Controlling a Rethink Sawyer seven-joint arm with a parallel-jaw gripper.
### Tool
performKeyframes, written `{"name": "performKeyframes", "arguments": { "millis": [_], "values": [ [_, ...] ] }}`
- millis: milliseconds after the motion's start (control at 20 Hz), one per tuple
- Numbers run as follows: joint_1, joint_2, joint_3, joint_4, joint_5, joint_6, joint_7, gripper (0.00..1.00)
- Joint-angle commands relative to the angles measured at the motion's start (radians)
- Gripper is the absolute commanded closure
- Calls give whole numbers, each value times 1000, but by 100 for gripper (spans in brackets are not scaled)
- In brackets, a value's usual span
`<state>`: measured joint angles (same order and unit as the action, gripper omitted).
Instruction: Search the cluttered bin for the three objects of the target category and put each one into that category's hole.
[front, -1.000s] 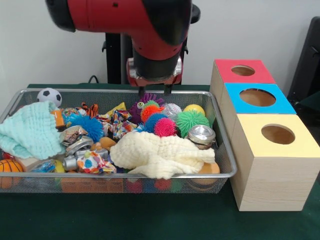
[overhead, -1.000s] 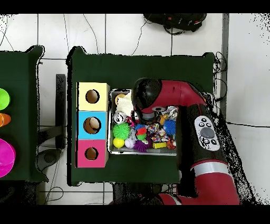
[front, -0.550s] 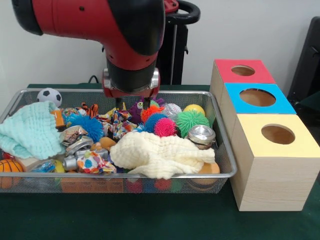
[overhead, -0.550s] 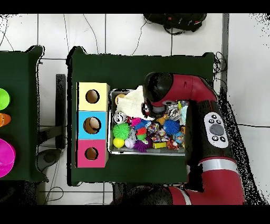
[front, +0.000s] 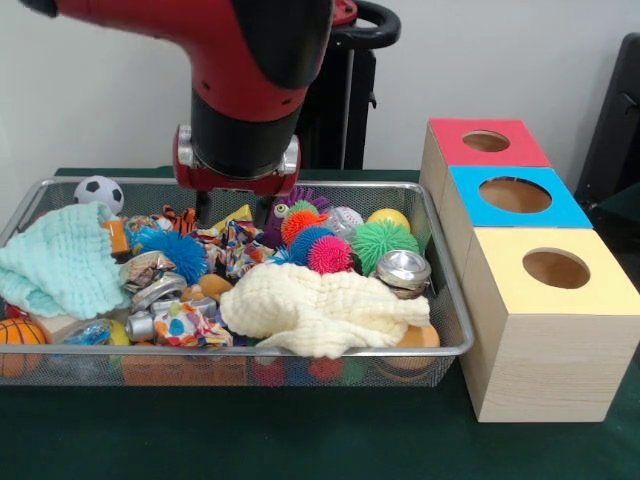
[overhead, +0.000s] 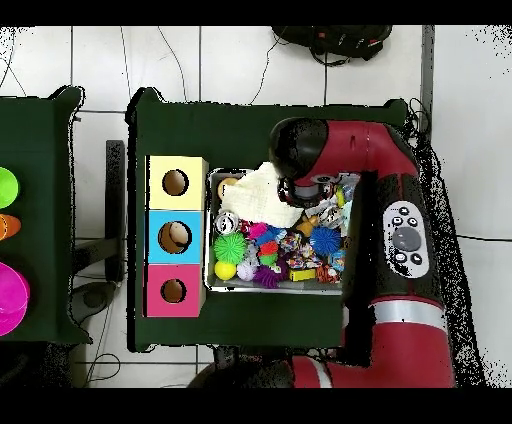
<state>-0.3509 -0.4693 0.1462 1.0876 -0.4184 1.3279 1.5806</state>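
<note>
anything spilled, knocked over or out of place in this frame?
Nothing stands out. The clutter is heaped but all inside the wire mesh bin; the cream knitted cloth lies near the front rim without hanging over it. The three wooden boxes with red, blue and yellow tops stand in a straight row beside the bin. The hand hangs over the clutter.

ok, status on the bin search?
Pincer low over the mesh bin's far side, fingers open, nothing seen held. Spiky balls untouched mid-bin. Cream cloth covers the near clutter. Box holes unobstructed.
</note>
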Motion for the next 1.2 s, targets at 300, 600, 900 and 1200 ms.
{"name": "performKeyframes", "arguments": {
  "millis": [300,600,900,1200],
  "values": [
    [179,-154,-150,75,-132,-76,186,0],
    [246,-189,-239,272,-192,-387,316,0],
    [261,-182,-316,392,-164,-598,386,0],
    [223,-167,-316,405,-98,-639,312,0]
  ]
}}
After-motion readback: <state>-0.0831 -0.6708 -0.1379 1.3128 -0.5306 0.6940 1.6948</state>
